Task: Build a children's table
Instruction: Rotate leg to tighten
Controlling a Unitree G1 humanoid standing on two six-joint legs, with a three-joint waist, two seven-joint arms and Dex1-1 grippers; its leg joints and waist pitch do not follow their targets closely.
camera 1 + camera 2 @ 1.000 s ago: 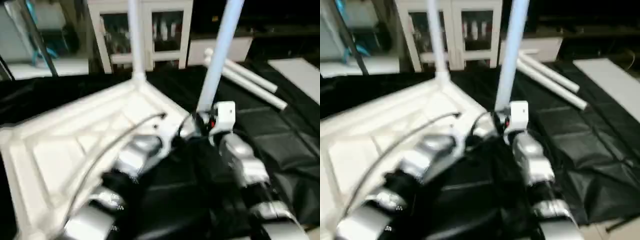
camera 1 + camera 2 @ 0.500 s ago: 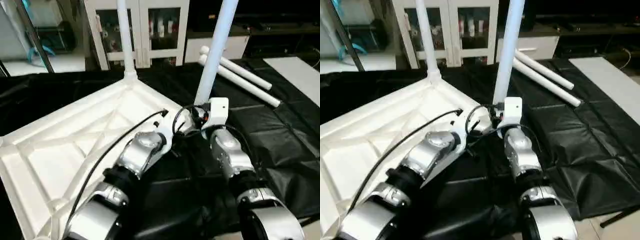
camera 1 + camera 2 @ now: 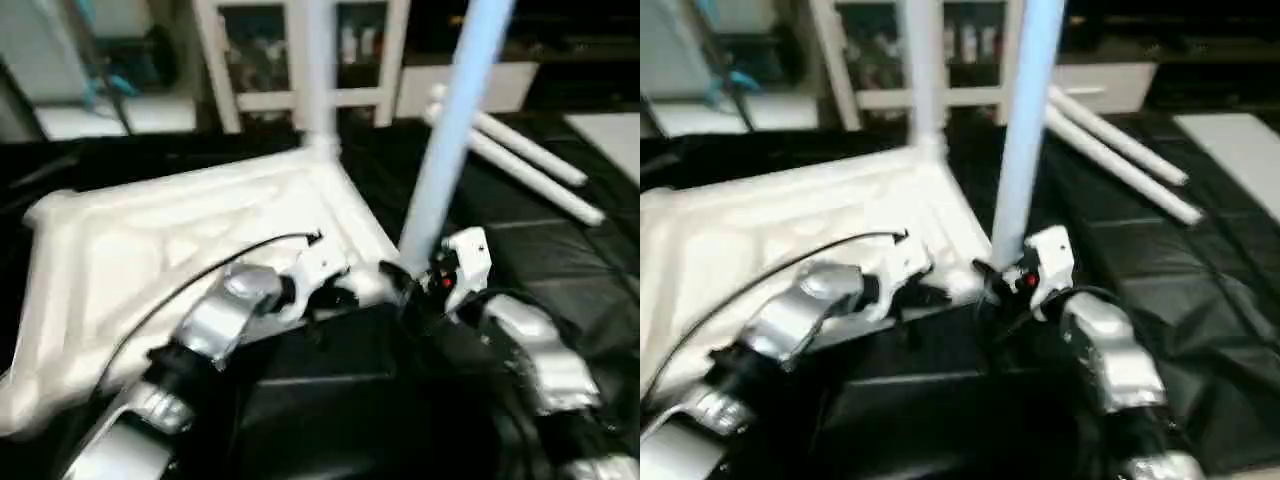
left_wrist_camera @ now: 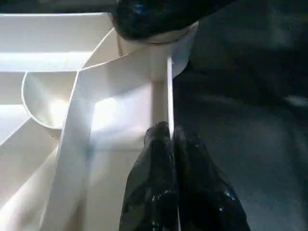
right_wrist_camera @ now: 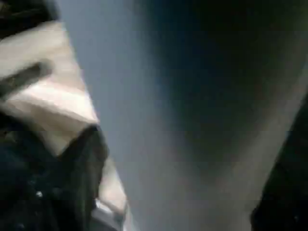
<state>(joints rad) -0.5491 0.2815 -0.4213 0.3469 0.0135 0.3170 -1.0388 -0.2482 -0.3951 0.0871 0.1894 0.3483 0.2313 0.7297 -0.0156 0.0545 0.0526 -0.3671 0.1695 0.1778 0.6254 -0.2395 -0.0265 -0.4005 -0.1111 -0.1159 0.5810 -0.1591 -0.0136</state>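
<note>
I see the tabletop (image 3: pixel 180 250) lying ribbed side up on the black-covered work table (image 3: pixel 560 270). Two legs stand upright in its corner sockets: the far leg (image 3: pixel 318 70) and the near leg (image 3: pixel 455 130). Two spare legs (image 3: pixel 520 160) lie flat beyond, side by side. My left gripper (image 4: pixel 171 139) pinches the tabletop's rim, fingers together. My right gripper (image 3: pixel 990 285) sits at the near leg's base; its jaws are about half open, but I cannot tell which way they are moving, if at all.

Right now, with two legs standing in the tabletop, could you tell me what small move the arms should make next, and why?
Probably close the right tool on the near leg again and keep screwing it into its socket. Two legs stand upright in corner sockets, two still lie behind, and the left tool pinches the tabletop rim, steadying it.
</note>
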